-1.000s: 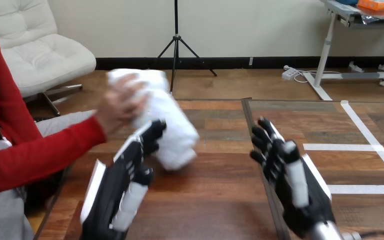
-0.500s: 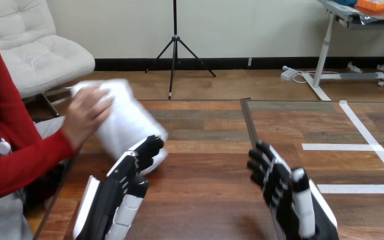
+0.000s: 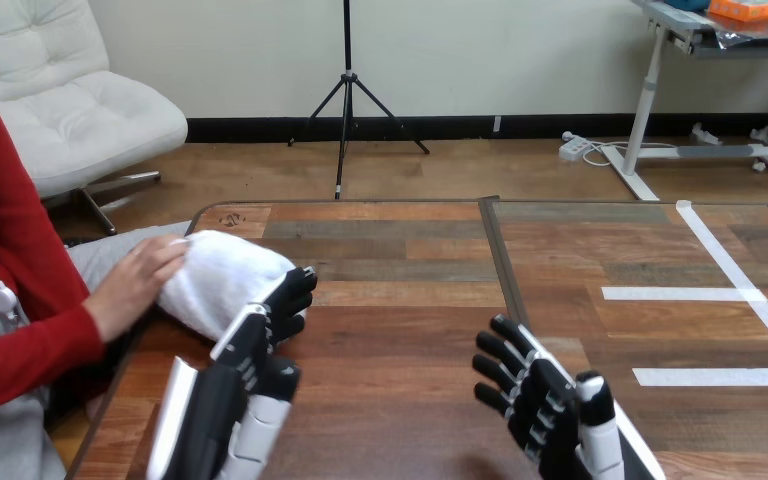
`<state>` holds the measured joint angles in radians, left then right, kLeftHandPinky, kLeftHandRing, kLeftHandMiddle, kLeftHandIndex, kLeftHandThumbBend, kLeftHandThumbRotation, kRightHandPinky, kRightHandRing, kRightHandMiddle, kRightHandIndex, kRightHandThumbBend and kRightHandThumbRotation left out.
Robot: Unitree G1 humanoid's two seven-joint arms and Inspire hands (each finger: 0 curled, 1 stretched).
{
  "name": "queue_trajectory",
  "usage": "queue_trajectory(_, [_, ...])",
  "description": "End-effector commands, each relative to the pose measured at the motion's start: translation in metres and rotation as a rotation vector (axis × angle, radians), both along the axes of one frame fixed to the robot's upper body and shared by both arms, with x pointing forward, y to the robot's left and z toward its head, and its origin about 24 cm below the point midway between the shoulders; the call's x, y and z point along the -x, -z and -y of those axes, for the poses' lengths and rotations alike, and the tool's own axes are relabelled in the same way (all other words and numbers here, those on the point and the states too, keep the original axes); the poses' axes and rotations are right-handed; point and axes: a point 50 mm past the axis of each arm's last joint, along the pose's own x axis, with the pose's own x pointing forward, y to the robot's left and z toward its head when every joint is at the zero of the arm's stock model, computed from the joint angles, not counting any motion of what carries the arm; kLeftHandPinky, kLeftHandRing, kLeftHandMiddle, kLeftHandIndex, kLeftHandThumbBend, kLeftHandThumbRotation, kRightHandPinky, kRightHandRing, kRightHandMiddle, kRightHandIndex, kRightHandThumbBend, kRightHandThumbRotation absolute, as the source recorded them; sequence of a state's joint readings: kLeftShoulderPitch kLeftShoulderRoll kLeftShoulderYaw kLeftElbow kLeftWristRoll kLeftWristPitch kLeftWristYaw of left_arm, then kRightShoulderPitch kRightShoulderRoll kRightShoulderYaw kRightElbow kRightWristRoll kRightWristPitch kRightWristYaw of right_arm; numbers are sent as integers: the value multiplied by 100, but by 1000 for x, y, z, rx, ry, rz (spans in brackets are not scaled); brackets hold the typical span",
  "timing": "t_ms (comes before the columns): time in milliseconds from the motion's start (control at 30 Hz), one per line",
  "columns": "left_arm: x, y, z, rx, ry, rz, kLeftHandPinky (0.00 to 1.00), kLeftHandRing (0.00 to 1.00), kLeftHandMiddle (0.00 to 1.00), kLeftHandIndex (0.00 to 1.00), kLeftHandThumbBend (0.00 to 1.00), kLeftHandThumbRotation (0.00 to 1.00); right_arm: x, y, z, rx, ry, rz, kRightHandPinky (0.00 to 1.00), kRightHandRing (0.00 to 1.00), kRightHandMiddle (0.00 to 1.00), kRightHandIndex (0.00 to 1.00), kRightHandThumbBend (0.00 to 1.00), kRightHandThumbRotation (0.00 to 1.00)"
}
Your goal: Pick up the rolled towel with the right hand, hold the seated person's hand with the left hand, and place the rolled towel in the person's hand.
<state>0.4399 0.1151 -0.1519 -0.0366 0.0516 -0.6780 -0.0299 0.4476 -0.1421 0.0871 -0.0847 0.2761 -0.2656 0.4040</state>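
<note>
Lowered since a second ago, the rolled towel (image 3: 222,283) and the person's hand (image 3: 138,280) have come down from mid-air to the wooden table (image 3: 410,330). Both robot hands have drawn back toward the bottom edge of the view.

The towel now lies at the table's left edge, near its far corner. The person's hand rests over its left end, fingers laid across the cloth.

The robot's left hand (image 3: 240,372) reaches up from the bottom left. Its fingers are nearly straight and grip nothing. Their tips sit at the towel's right end, touching it or just short of it; which one cannot be told. This hand is not around the person's hand, and the towel lies between the two.

The robot's right hand (image 3: 550,410) hovers low and well apart from the towel, fingers spread wide and empty.

The hand-over looks finished: the towel is with the person, and neither robot hand holds anything. Probably only pulling the arms back remains.

The towel is white, thick and soft-looking, with a fuzzy surface. It is a fat roll lying at a slant, rounded at its right end.
</note>
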Motion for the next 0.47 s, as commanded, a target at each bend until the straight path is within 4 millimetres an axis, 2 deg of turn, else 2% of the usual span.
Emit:
queue_trajectory(0, [-1, -13, 10, 59, -3, 60, 93, 95, 92, 89, 75, 100, -7, -22, -8, -30, -13, 124, 96, 95, 94, 95, 100, 100])
queue_trajectory(433, [0, -15, 15, 66, -1, 67, 92, 93, 91, 88, 72, 100, -5, -22, -13, -52, 1, 132, 97, 94, 93, 94, 100, 100])
